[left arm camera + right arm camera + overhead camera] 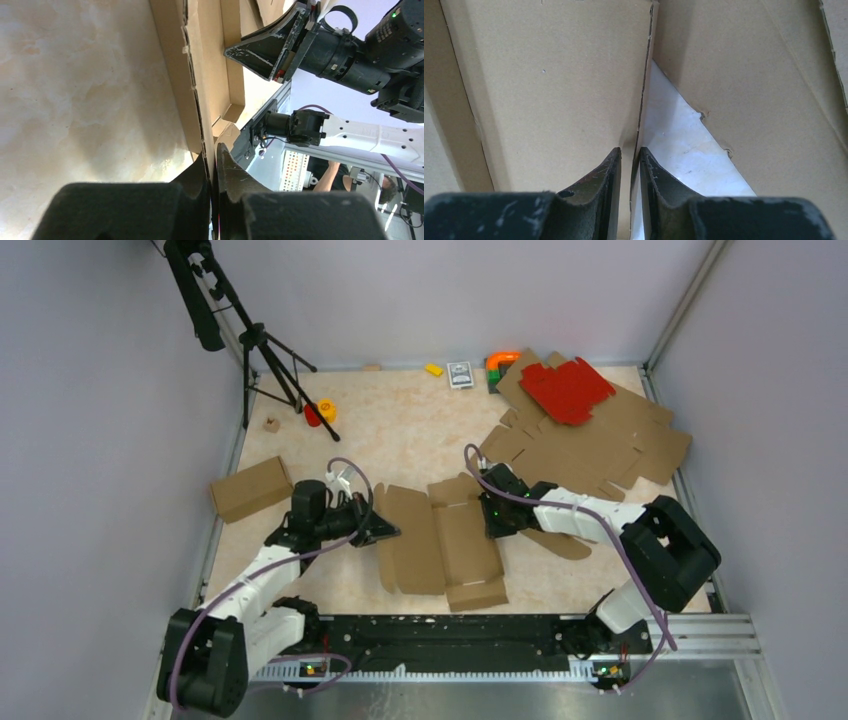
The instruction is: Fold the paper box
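My left claw [214, 150] is clenched on the thin left edge of the paper box [440, 540], with the cardboard pinched between both fingers. My right claw [630, 150] is nipped onto the box's opposite side: a cardboard edge runs up between its fingers, and pale table [684, 150] shows just past it. From above, the box lies partly folded near the table's middle, between my two claws. The left claw is at its 9 o'clock, the right at its 3 o'clock, and a folded end flap points toward 6. A closed brown carton [250, 487] sits well apart at 10 o'clock. A heap of flat brown sheets [600, 450] lies at 2 o'clock, with a red sheet [565, 390] on top of it
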Controlling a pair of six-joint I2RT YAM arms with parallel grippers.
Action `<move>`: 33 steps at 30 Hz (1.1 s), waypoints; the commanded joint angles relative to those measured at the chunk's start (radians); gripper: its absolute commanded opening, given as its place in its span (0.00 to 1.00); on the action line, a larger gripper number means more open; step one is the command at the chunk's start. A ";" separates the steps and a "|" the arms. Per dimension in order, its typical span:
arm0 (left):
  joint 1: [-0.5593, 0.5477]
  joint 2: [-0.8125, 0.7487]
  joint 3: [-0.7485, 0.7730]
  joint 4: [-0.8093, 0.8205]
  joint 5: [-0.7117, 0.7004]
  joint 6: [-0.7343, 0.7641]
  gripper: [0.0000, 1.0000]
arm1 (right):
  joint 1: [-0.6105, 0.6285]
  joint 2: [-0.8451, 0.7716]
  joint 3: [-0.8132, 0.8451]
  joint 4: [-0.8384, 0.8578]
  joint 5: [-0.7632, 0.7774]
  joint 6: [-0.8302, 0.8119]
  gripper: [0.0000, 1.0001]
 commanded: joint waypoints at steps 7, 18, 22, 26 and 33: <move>-0.012 0.077 -0.106 0.158 -0.008 0.064 0.03 | -0.001 -0.016 -0.029 0.072 -0.072 0.032 0.17; -0.012 0.148 -0.173 0.422 0.060 -0.004 0.00 | -0.001 -0.005 -0.024 0.099 -0.123 0.042 0.17; -0.012 0.139 -0.165 0.428 0.063 0.000 0.00 | 0.000 -0.014 -0.018 0.119 -0.130 0.046 0.17; -0.012 0.081 -0.126 0.368 0.054 0.035 0.00 | 0.000 -0.033 -0.001 0.131 -0.101 0.038 0.15; -0.021 -0.093 -0.050 0.185 -0.079 0.160 0.00 | 0.010 -0.044 0.062 0.150 0.012 -0.020 0.05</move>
